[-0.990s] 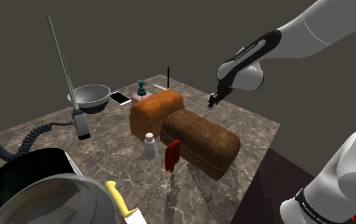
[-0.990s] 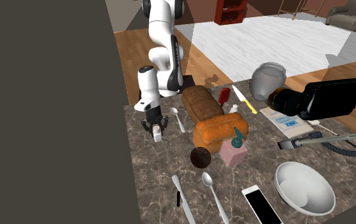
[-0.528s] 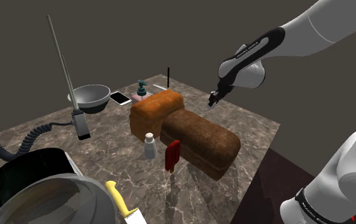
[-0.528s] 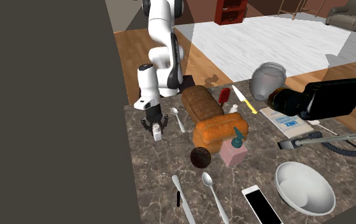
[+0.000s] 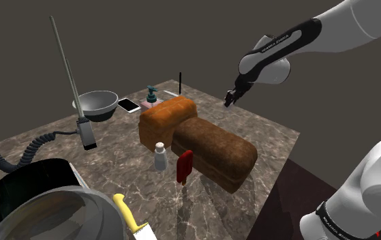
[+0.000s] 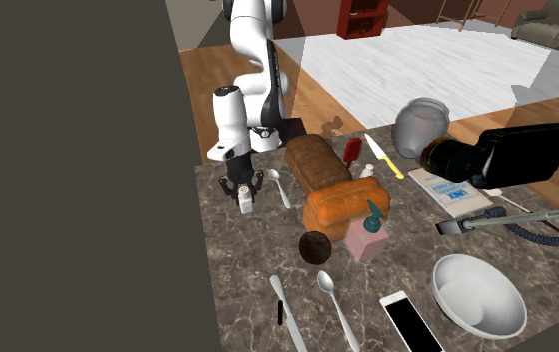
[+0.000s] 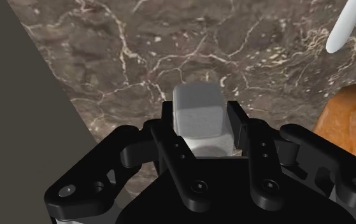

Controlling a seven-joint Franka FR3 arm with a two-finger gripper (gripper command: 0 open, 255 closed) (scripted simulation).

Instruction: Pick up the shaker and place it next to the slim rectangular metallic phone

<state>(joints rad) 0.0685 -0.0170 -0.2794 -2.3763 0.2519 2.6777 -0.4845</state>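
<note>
My black gripper [image 7: 202, 122] is shut on a pale grey-white shaker [image 7: 199, 111], clasped between both fingers above the dark marble tabletop [image 7: 138, 51]. In the second exterior view the gripper [image 6: 242, 188] hangs near the table's corner by the dark wall, with the shaker [image 6: 244, 203] below its fingers. From the shoulder view the gripper [image 5: 230, 100] is in the air beyond the bread loaves. The slim phone [image 6: 412, 322] lies flat at the opposite end of the table, beside a grey bowl [image 6: 479, 297]; the phone [image 5: 128, 105] also appears far back in the shoulder view.
Two bread loaves, brown [image 5: 215, 151] and orange [image 5: 166, 117], cross the table's middle. Near them are a pink soap dispenser [image 6: 369, 236], a red ice pop [image 5: 185, 166], a small white bottle [image 5: 160, 157] and spoons [image 6: 279, 187]. A dark wall [image 6: 77, 180] borders the table beside the gripper.
The gripper has risen a little with the shaker held in it, and the arm's wrist has lifted. Everything else on the table stays put.
</note>
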